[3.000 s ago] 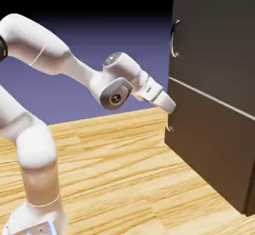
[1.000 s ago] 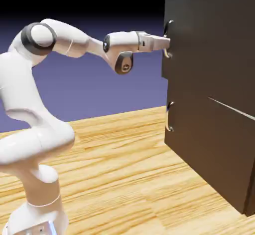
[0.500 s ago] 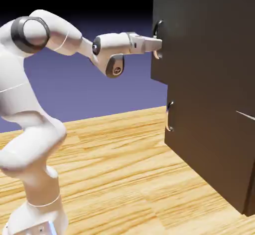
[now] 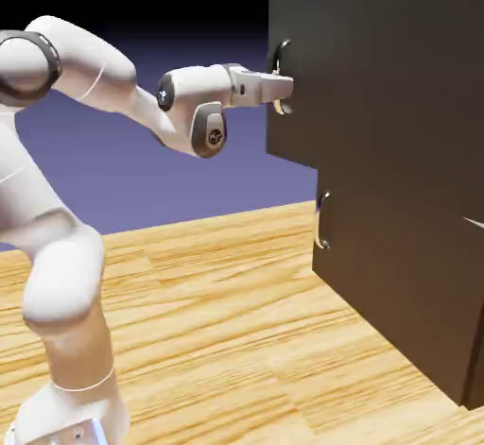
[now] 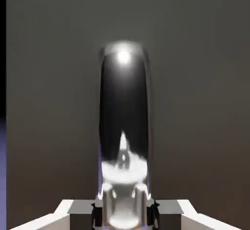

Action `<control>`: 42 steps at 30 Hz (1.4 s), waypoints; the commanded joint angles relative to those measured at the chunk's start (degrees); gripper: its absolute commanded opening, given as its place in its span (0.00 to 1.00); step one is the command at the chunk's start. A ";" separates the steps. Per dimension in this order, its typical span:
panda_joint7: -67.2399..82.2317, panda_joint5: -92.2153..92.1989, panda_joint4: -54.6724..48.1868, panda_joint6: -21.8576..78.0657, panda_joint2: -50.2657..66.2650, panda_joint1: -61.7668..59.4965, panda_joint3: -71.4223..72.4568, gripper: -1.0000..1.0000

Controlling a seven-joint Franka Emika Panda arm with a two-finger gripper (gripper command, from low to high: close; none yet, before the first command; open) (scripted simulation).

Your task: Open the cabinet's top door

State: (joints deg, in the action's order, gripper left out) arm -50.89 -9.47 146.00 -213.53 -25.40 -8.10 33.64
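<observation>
Fingers clamped on top door handle

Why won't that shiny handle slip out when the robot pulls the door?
The handle looks smooth and glossy, so it could be slippery. But the gripper is shut on it, and its curved shape probably hooks the fingers. The door looks stiff, likely swinging rather than bending.

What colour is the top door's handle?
Shiny silver metal handle, reflecting the gripper; clearest in the hand view.

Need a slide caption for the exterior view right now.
Gripper shut on the handle of the top door, which stands out from the cabinet front.
</observation>
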 commanded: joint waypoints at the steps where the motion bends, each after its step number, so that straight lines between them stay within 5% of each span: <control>1: -0.91 1.63 0.95 -0.05 -0.64 1.76 -2.06 0.00; 10: -3.35 11.51 7.63 -0.46 -5.56 18.05 -19.90 0.00; 22: 22.09 -9.42 7.82 -1.19 -5.29 42.97 -34.64 0.00; 42: 60.77 -34.37 15.82 1.38 -29.89 73.12 -51.11 0.00</control>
State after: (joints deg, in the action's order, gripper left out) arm 9.85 -43.84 161.87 -212.10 -55.27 65.02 -17.52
